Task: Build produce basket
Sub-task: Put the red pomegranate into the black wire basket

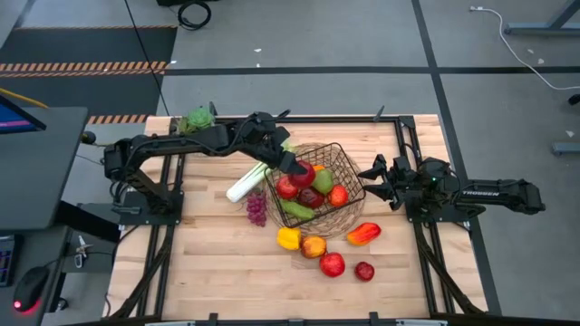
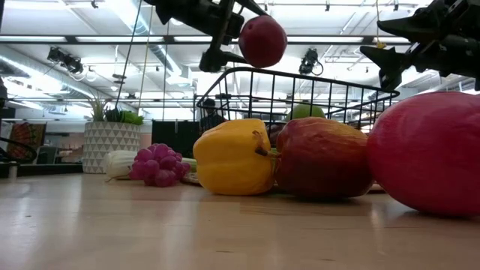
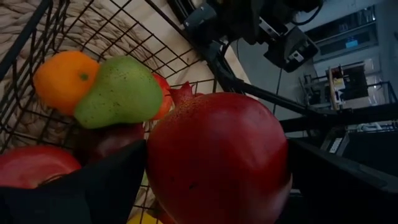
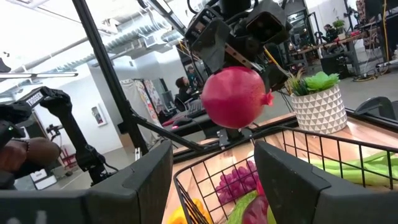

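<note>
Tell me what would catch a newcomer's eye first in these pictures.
Probably the red pomegranate held in the left gripper, hanging above the basket already filled with fruit. Next, the loose produce on the table in front of the basket: a yellow pepper and red apple. The right gripper waits beside the basket.

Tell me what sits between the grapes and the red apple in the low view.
A yellow pepper lies between the grapes and the red apple, touching the apple; the low view shows it.

A leafy plant in a white patterned pot (image 2: 109,142) stands at the table's (image 1: 217,272) far edge.
</note>
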Controlling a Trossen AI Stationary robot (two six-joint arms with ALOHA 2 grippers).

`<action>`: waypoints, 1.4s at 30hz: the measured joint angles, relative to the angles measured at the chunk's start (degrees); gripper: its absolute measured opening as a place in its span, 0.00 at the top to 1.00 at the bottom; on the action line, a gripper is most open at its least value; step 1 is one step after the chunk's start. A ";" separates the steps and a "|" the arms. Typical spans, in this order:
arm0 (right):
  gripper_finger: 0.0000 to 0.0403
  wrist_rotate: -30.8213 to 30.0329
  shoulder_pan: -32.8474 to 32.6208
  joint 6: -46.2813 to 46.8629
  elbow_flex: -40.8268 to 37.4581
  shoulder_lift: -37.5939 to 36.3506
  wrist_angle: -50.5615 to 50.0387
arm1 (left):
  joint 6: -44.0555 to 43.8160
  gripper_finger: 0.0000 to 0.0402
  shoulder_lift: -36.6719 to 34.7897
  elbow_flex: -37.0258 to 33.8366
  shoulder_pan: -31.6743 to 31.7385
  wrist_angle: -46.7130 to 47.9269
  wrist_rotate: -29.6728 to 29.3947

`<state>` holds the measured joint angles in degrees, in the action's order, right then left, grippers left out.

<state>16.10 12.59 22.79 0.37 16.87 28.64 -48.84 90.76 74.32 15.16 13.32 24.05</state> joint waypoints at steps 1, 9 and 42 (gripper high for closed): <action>0.43 0.00 0.01 0.00 0.01 -0.01 0.00 | 0.00 0.05 0.00 0.00 0.00 0.03 0.00; 0.43 0.00 0.00 0.00 0.00 0.01 0.00 | 6.91 0.05 -0.02 0.00 0.03 0.05 -0.07; 0.43 0.02 0.01 0.00 -0.01 0.01 0.00 | 45.56 0.05 7.41 0.15 -10.14 12.48 -30.17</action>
<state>16.12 12.60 22.79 0.36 16.88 28.64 -3.28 98.17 74.48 5.02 25.80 -6.12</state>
